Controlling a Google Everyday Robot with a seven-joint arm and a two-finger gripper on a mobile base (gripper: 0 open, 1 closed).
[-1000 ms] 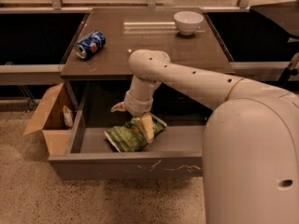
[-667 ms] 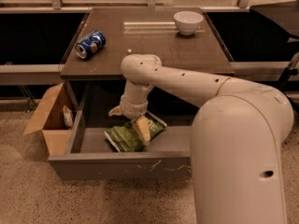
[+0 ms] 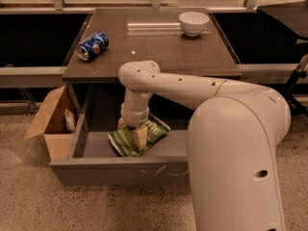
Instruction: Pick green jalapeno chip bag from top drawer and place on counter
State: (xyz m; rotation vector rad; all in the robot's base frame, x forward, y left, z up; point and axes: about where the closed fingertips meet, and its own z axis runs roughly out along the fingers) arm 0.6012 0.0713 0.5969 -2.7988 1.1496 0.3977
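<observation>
The green jalapeno chip bag (image 3: 123, 144) lies crinkled on the floor of the open top drawer (image 3: 120, 170), near its middle. My gripper (image 3: 131, 131) points straight down into the drawer from above, in front of the counter (image 3: 154, 52). Its pale fingers (image 3: 140, 137) stand apart and rest on the bag, one on the bag's middle and one at its back left edge. The fingers and wrist hide part of the bag. My arm reaches in from the right, in front of the counter edge.
A blue soda can (image 3: 93, 45) lies on its side at the counter's left. A white bowl (image 3: 193, 22) stands at the back right. An open brown cardboard box (image 3: 48, 124) sits on the floor left of the drawer. My arm's large body fills the lower right.
My arm has swung left and the gripper has come down onto the bag. The bag lies where it was.
</observation>
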